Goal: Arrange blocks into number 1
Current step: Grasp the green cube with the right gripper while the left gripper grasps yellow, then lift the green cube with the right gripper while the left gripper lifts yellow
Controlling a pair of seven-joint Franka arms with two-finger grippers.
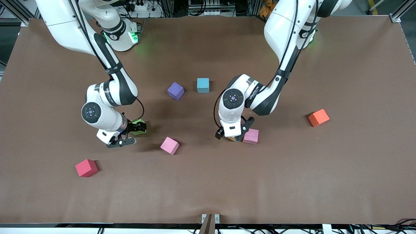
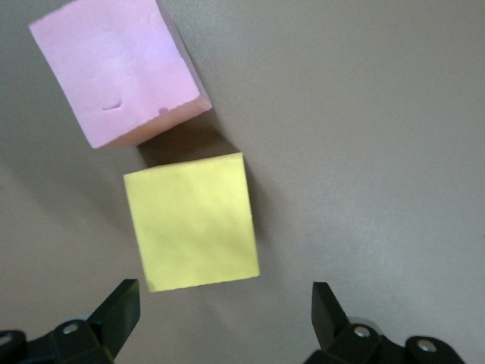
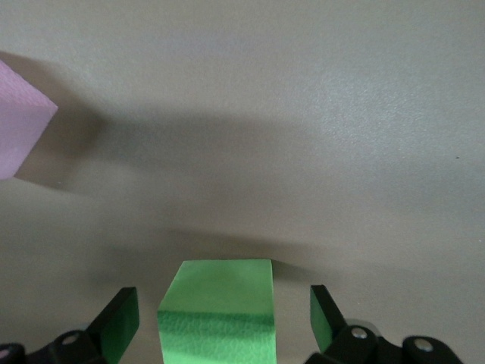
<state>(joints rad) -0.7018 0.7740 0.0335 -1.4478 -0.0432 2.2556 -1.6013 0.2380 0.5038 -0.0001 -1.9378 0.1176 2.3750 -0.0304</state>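
The yellow cube [image 2: 193,221] sits low on the table under the left arm's wrist, all but hidden in the front view, with a light pink cube [image 1: 251,136] just beside it, corner close to corner; from the left wrist view I cannot say whether the two touch. The left gripper [image 2: 223,307] hangs over the yellow cube with its fingers apart and nothing between them, and here is the relation that matters: the cube lies off centre in the gap, much closer to one finger [image 2: 120,307] than to the other, and turned slightly against the line of the jaws. In my judgement a shift toward that side and a small twist is wanted before any descent, or the near finger may land on the cube's top. Over toward the right arm's end, the green cube [image 3: 218,311] sits squarely between the spread fingers of the right gripper [image 1: 134,132], faces parallel to the pads, no contact showing yet. The second light pink cube [image 1: 169,145] lies near, lower in the front view, and the blue cube [image 1: 203,85] rests farther from the front camera, beside a purple cube [image 1: 175,90]. Red cube [image 1: 86,167] and orange cube [image 1: 318,117] lie well apart. No figure one is formed yet.
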